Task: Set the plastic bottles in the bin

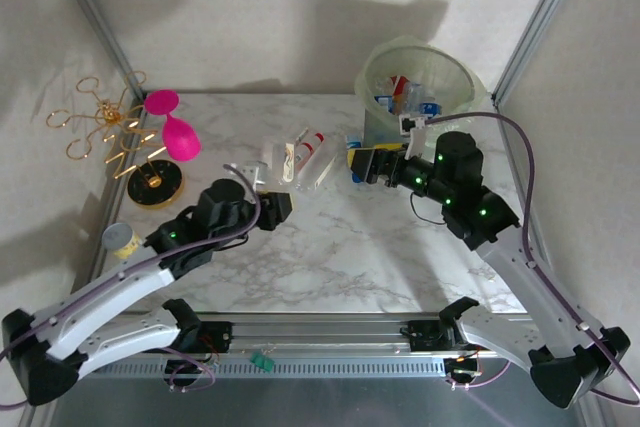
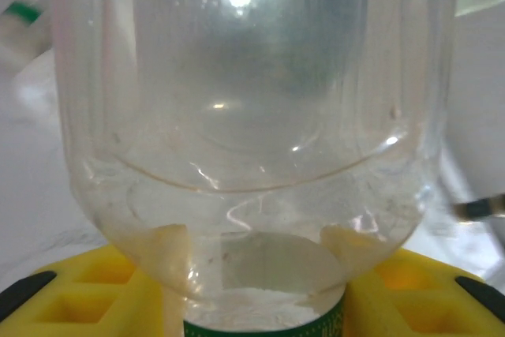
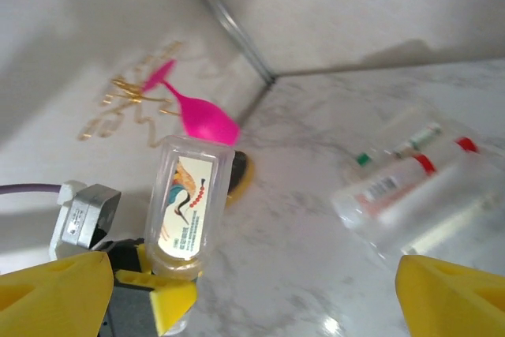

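Above the marble table [image 1: 350, 247], a clear bottle [image 3: 185, 203] with a crane label is clamped in the closed left tool [image 2: 252, 305]. Other loose bottles [image 1: 312, 152] lie just beyond it. The right tool [image 1: 360, 164] hangs wide open beside them, near the pale-green bin [image 1: 372, 119] at the far right, which holds several more.

Clear bottles [image 1: 300, 159] flat beside part-filled bin [image 1: 378, 119]

Bin [image 1: 372, 117] ×1, goblet [image 1: 180, 137] ×1, gold stand [image 1: 155, 185] ×1, plastic bottle [image 1: 310, 152] ×4 outside (roughly).
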Motion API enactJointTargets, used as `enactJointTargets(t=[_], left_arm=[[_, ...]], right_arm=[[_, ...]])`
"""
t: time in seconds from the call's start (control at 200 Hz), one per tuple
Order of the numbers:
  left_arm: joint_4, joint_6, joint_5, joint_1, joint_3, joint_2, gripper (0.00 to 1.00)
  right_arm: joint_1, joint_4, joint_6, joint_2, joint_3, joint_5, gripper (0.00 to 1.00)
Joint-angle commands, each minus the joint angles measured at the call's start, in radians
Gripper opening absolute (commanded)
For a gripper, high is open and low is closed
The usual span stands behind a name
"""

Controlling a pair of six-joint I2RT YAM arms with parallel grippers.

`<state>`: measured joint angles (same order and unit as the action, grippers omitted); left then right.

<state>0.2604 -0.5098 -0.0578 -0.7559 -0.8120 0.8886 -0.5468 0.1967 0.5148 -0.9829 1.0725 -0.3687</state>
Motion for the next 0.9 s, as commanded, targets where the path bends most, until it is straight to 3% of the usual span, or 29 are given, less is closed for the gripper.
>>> enactJointTargets(t=[0.0, 0.175, 0.541, 0.896], left_arm=[[-0.099, 0.028, -0.133, -0.005, -0.011, -0.056, 0.41], [-0.145, -0.006, -0.18, -0.008, -0.031, -0.09, 0.41], [-0.107, 0.043, -0.147, -0.037, -0.065, -0.069, 0.38], [-0.119, 0.044, -0.146, -0.051, -0.09, -0.051, 0.35]], right_arm=[[-0.009, -0.147, 0.066, 0.014, -0.016, -0.124, 0.92], [-0.073, -0.213, 0.126, -0.024, -0.005, -0.18, 0.92], [-0.356, 0.064, 0.1, -0.257, 0.307, 0.127, 0.91], [-0.416, 0.189, 0.117, -0.424, 0.458, 0.268, 0.91]])
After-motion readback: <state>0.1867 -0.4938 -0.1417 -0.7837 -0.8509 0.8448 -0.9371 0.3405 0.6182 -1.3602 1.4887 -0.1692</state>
